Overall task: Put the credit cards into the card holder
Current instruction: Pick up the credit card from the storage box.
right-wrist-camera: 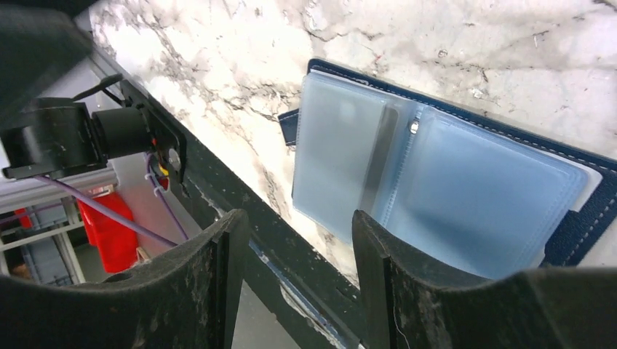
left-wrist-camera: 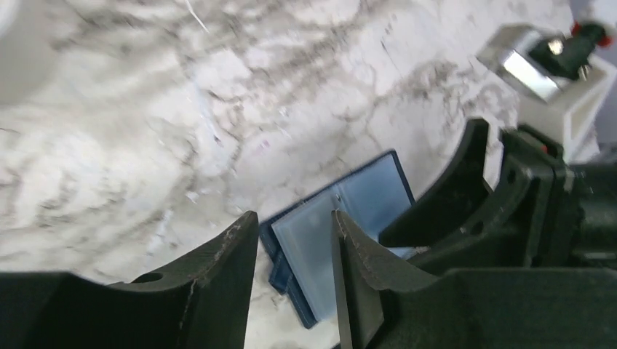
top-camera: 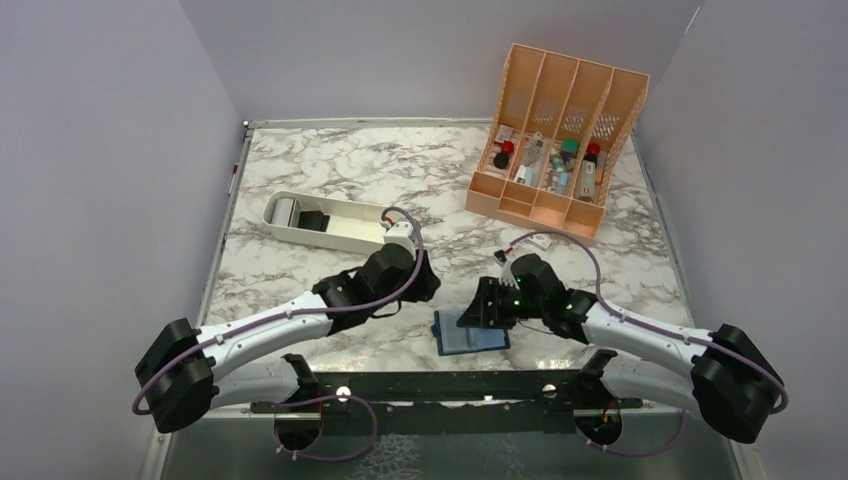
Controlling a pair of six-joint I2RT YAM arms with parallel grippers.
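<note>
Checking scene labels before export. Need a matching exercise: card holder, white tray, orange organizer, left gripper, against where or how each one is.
Things:
1. card holder
2. white tray
3. orange organizer
4. left gripper

Place or state:
A. far right corner
B. jaws apart, nothing between them
C. lying open at the near edge, in the middle
D. on the left side

Pairs: 1-C, 2-D, 3-A, 4-B

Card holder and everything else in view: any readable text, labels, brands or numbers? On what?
No text can be read in any view.
card holder: navy cover and pale sleeves, no print visible.
small items in the orange organizer: any labels are too small to read.
white tray: no marking visible.
</note>
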